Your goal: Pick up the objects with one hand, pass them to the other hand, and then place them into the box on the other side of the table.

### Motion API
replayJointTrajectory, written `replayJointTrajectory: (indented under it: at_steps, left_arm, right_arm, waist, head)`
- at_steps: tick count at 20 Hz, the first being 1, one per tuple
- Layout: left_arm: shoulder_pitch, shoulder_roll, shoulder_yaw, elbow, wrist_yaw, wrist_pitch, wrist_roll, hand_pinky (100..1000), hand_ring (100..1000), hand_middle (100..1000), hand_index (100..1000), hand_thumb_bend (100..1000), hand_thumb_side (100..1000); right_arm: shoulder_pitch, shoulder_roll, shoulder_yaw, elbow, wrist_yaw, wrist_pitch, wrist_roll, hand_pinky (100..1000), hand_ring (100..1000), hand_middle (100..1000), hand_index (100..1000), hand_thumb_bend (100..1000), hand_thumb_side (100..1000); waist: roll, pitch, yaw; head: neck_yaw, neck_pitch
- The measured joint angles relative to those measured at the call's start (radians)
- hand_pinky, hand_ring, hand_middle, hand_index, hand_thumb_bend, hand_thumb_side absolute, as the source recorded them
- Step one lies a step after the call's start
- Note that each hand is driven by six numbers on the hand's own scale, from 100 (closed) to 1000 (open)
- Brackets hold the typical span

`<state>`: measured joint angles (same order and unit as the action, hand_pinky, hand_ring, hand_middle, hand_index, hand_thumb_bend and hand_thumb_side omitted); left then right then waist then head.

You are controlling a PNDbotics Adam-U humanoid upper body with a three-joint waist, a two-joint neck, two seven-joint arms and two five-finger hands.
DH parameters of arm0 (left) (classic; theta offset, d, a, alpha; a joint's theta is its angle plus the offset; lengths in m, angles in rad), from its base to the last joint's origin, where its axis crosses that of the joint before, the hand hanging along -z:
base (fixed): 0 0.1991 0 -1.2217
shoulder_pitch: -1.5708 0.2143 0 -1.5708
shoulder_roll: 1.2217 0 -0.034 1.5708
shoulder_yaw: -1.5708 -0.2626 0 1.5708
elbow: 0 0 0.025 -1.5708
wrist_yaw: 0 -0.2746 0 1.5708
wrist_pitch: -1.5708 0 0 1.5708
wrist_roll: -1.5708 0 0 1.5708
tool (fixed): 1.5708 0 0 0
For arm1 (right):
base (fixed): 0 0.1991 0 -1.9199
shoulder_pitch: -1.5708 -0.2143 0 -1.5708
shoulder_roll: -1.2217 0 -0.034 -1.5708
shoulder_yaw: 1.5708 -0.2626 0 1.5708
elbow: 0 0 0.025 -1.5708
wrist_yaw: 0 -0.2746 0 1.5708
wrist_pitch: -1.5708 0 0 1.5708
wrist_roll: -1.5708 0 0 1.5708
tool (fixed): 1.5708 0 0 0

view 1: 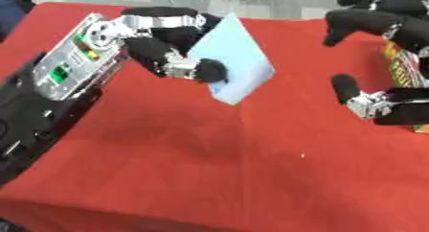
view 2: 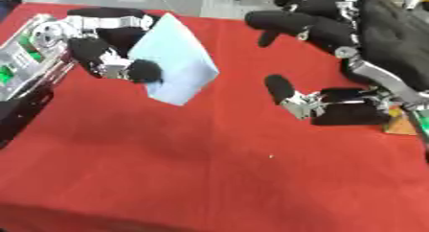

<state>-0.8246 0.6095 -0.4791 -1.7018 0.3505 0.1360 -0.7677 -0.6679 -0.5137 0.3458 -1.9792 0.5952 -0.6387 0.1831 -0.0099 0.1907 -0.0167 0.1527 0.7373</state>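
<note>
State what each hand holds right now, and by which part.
The left hand pinches the pale blue flat box at its left edge, thumb on the front face. The right hand is open and holds nothing.

We see our left hand [view 1: 172, 58] at ten o'clock, fingers and thumb pinching a pale blue card [view 1: 234, 65] held tilted above the red table [view 1: 218, 168]. At two to three o'clock our right hand [view 1: 381, 58] hangs spread, fingers above, thumb below, apart from the card. A colourful box [view 1: 404, 68] shows behind it.
</note>
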Motion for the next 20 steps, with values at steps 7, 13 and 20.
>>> replayJointTrajectory:
  at_steps: [7, 13, 20]
  left_arm:
    - [-0.021, -0.034, -0.037, 0.052, -0.101, -0.052, -0.009, 659, 579, 486, 584, 100, 500]
    - [-0.039, -0.059, -0.061, 0.065, -0.151, -0.095, -0.026, 661, 582, 489, 589, 100, 493]
    - [-0.048, -0.071, -0.069, 0.064, -0.168, -0.116, -0.039, 662, 581, 490, 590, 100, 482]
  right_arm:
    - [-0.006, 0.023, 0.026, 0.0, -0.023, -0.013, 0.126, 827, 773, 853, 1000, 100, 239]
    - [-0.009, 0.034, 0.034, 0.0, -0.054, -0.002, 0.234, 848, 813, 913, 1000, 100, 245]
    - [-0.01, 0.035, 0.034, 0.0, -0.065, 0.037, 0.297, 865, 833, 950, 1000, 100, 246]
  waist:
    - [0.0, 0.0, -0.002]
    - [0.0, 0.0, -0.002]
    - [0.0, 0.0, -0.004]
  head:
    - [0.0, 0.0]
    - [0.001, 0.0]
    - [0.003, 0.0]
